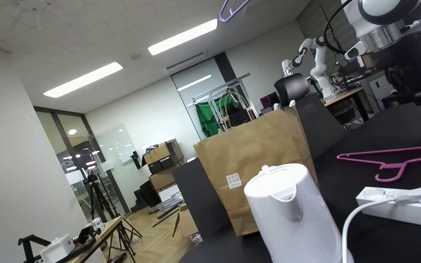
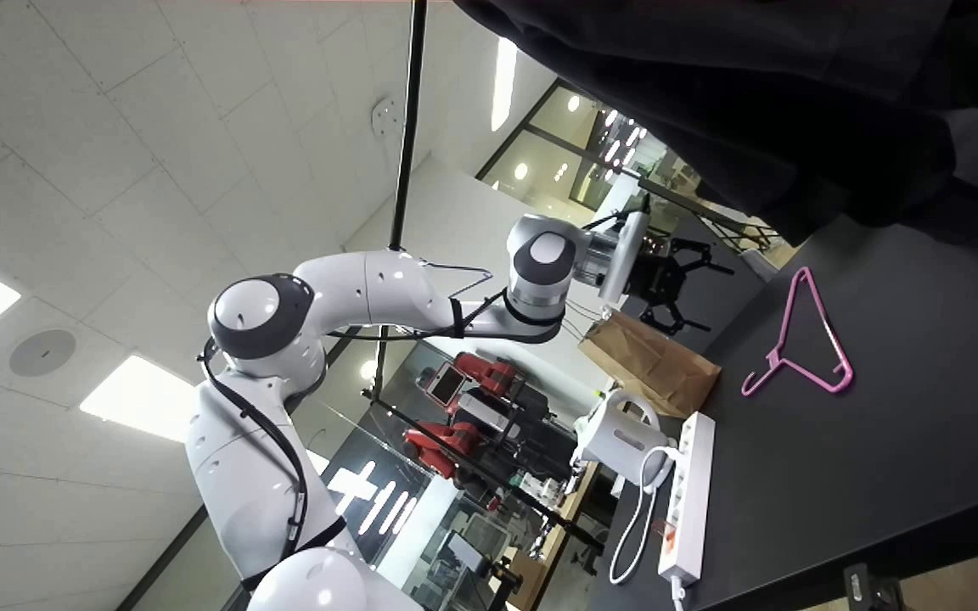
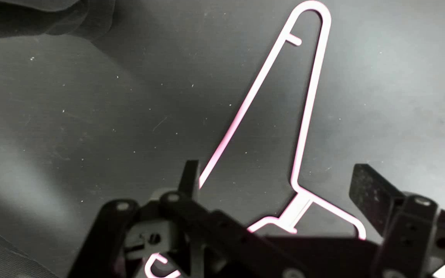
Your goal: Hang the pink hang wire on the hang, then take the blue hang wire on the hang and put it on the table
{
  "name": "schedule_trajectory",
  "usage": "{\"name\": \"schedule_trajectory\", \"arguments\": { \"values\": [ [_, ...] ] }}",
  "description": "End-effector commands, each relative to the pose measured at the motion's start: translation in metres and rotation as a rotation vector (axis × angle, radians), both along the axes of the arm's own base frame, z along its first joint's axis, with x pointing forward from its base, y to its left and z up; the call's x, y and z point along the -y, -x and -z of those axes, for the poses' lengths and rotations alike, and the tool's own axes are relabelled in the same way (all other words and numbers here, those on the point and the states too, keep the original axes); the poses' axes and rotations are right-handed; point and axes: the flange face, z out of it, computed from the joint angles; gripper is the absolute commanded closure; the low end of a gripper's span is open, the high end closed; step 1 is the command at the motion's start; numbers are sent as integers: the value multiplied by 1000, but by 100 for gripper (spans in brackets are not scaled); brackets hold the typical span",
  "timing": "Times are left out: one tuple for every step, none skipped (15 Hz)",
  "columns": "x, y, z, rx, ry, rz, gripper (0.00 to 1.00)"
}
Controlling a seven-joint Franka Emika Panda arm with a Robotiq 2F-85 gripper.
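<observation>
Hovered over the table [image 2: 905,424] with the gripper [image 3: 278,175] spread wide at the jaws, clamped on nothing. Found the pink hanger [image 3: 296,210] flat on the table below, with its hook partly hidden in the wrist view. Caught only part of the blue hanger [image 1: 238,10], high up in both exterior views, with its hook out of sight. Seemed to be at the first step, fetching the pink hanger, with no grasp made yet. Likely needed next to descend, close near its neck and lift with the hook clear.
</observation>
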Motion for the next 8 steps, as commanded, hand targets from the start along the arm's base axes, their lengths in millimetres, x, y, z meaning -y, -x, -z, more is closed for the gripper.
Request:
{"name": "schedule_trajectory", "arguments": {
  "values": [
    [0, 0, -1, -1, 0, -1, 0],
    [0, 0, -1, -1, 0, -2, 0],
    [0, 0, -1, -1, 0, -2, 0],
    [0, 0, -1, -1, 0, -3, 0],
    [-4, 1, 5, 8, 11, -7, 0],
    [-8, 3, 12, 8, 15, -14, 0],
    [-11, 5, 22, 6, 14, -18, 0],
    [-13, 7, 30, 5, 11, -27, 0]
  ]
}}
